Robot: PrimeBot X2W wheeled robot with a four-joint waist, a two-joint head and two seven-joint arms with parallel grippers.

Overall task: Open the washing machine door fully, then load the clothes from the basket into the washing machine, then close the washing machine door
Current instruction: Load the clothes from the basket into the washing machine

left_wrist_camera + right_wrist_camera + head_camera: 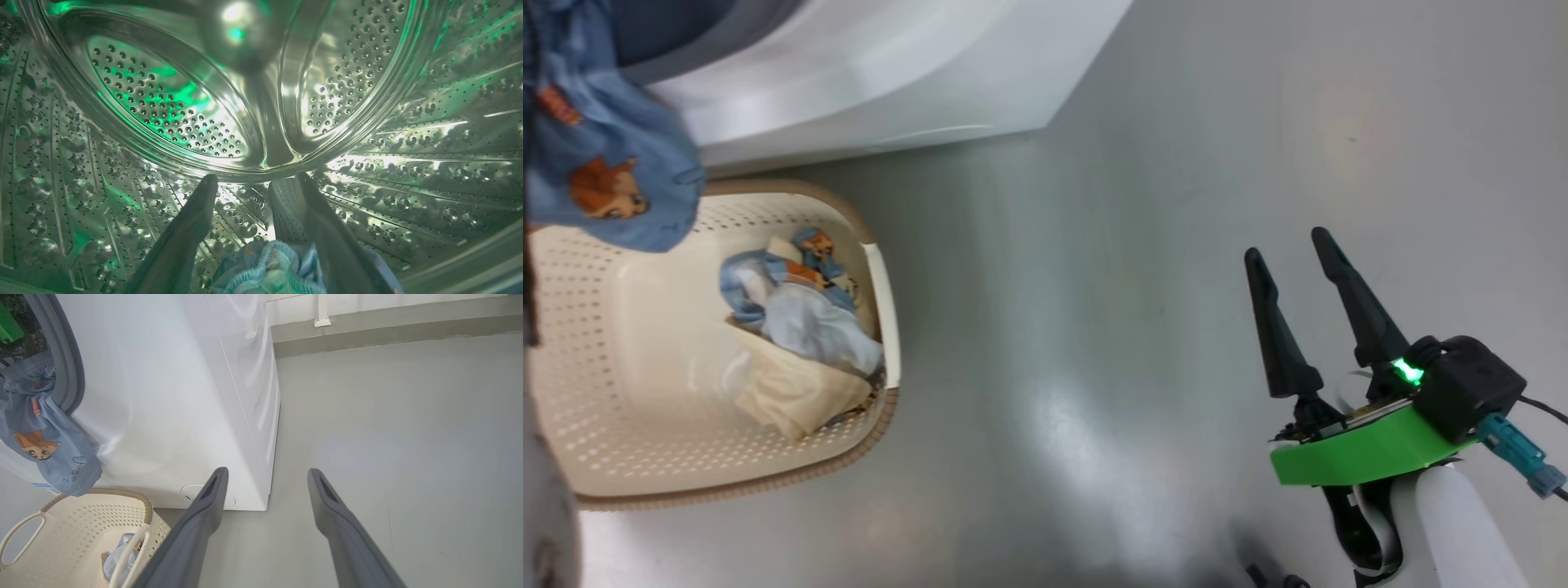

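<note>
Now released inside the drum (163, 102) with left claw (256, 177) spread, right claw (1286, 245) likewise; could drag draped blue garment (41, 437) back out when retreating.

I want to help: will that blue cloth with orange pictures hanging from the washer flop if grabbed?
Probably floppy: the blue garment drapes limply down the washing machine front. Likely light, being thin cloth. It might slip out, since much hangs outside.

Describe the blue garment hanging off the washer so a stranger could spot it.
Find the white washing machine and the grey ring of its opening. The blue garment with an orange print hangs out of it above the basket. The other clothes lie inside the basket.
</note>
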